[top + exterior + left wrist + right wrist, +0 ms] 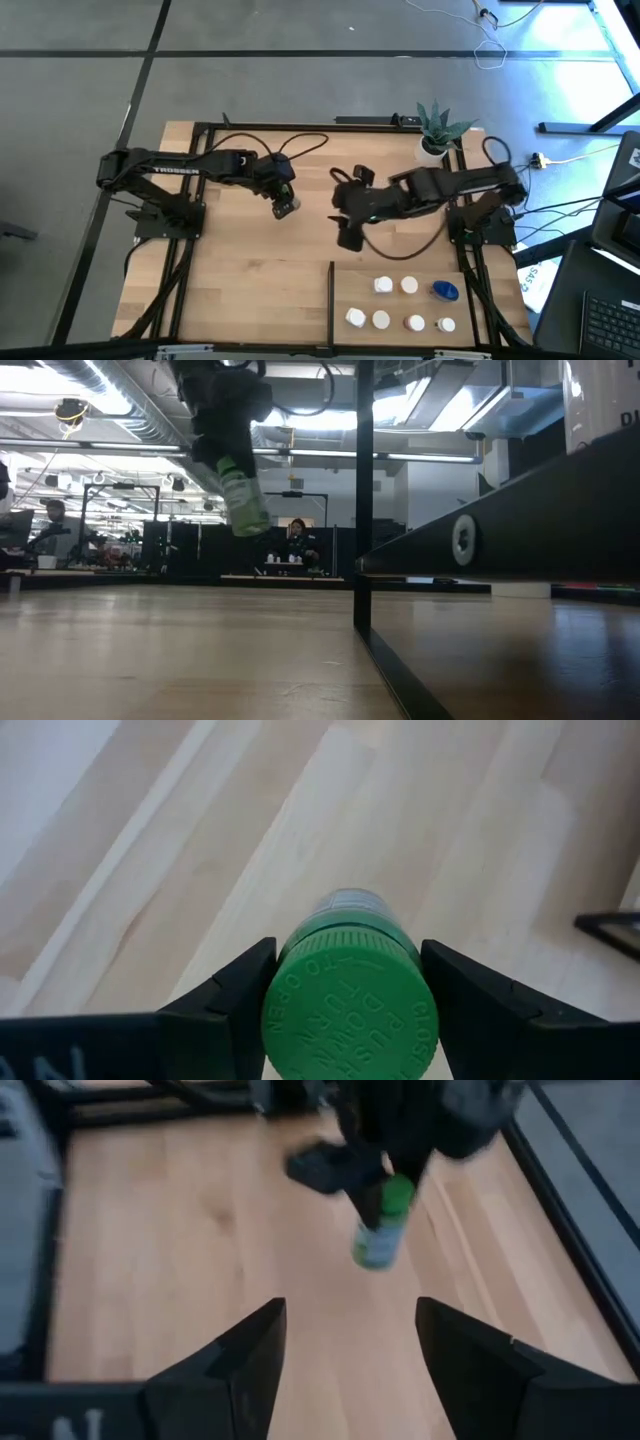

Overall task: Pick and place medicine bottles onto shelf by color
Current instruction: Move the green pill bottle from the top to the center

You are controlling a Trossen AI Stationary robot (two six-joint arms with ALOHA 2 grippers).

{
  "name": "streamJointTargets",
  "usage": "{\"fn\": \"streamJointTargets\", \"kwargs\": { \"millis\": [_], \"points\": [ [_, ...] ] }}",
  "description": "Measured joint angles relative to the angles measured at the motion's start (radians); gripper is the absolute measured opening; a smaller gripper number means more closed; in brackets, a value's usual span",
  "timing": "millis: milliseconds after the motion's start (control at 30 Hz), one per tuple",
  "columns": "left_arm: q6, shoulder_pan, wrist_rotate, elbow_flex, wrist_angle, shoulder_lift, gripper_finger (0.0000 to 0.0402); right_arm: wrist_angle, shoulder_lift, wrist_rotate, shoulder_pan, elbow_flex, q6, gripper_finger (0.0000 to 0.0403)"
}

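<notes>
My left gripper (pixel 285 203) hangs over the middle of the wooden table, shut on a green-capped medicine bottle (pixel 243 495) that is well clear of the boards. My right gripper (pixel 349 216) hovers just to its right, open, with nothing between its fingers (pixel 350 1350); its wrist view shows the held green bottle (pixel 381 1228) ahead. The shelf (pixel 350 285), a light wood patch at the near right behind a thin black divider bar (pixel 331 300), bears several white-capped bottles (pixel 383 285) and a blue one (pixel 445 291), all standing on their bases. My left gripper pinches the bottle by its green cap (pixel 345 1010), one finger (pixel 235 995) on each side of the cap. The fingers slant down from above. The bottle hangs tilted below them, bottom end (pixel 250 525) lowest, lifted clear of the table.
A potted green plant (pixel 435 130) stands at the table's far right corner. Black frame rails (pixel 190 230) run along the table's sides, and cables (pixel 300 145) lie at the far edge. Bare boards (pixel 260 290) stretch left of the divider.
</notes>
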Motion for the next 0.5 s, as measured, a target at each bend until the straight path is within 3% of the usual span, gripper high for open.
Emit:
{"fn": "streamJointTargets", "kwargs": {
  "millis": [200,367,500],
  "points": [
    [-0.006,0.020,-0.004,0.000,0.092,0.005,0.0209,0.013,-0.122,-0.077,0.004,0.000,-0.071,0.0225],
    [-0.005,0.029,-0.002,0.000,0.166,0.038,0.0209,0.016,-0.212,-0.082,0.004,-0.002,-0.105,0.0225],
    [-0.006,0.029,-0.003,-0.001,0.170,0.084,0.0209,0.083,-0.280,-0.083,0.004,-0.089,-0.124,0.0225]
  ]
}}
